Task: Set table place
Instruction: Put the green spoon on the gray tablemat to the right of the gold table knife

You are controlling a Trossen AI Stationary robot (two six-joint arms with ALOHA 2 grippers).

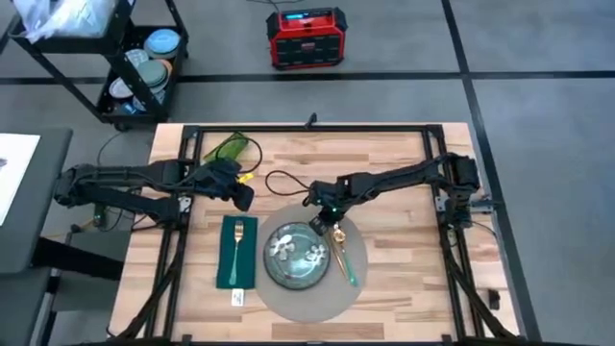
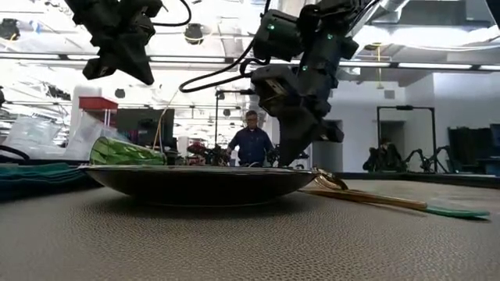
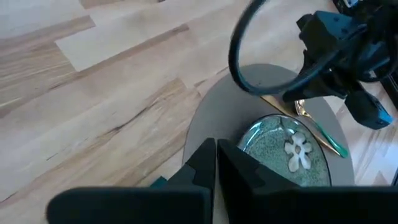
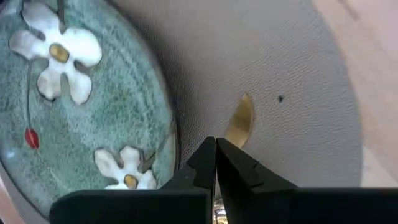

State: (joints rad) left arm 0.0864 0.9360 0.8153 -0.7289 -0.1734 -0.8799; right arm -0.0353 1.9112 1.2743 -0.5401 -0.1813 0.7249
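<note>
Placemat (image 1: pixel 312 298) — flat on bench (image 1: pixel 404 163), limp, light; grip at bare rim (plate (image 1: pixel 300 255) weighs it). My right end effector (image 1: pixel 324 227) pressed together above spoon (image 1: pixel 340 252); left end effector (image 1: pixel 242 197) also pressed together, but not above spoon.

The high view looks straight down on the whole table (image 1: pixel 394 154) and both arms, while the low view sits at mat level, facing level across the plate (image 2: pixel 195 183) into the room, where a person (image 2: pixel 251 140) stands far back. The left wrist camera looks past the left claw (image 3: pixel 216 163) from well above the wood toward the plate (image 3: pixel 283 152) ahead of it. The right wrist camera hangs close over the mat (image 4: pixel 273 74), with the plate (image 4: pixel 81 99) beside the right claw (image 4: pixel 216 160); all four views share plate and mat.
</note>
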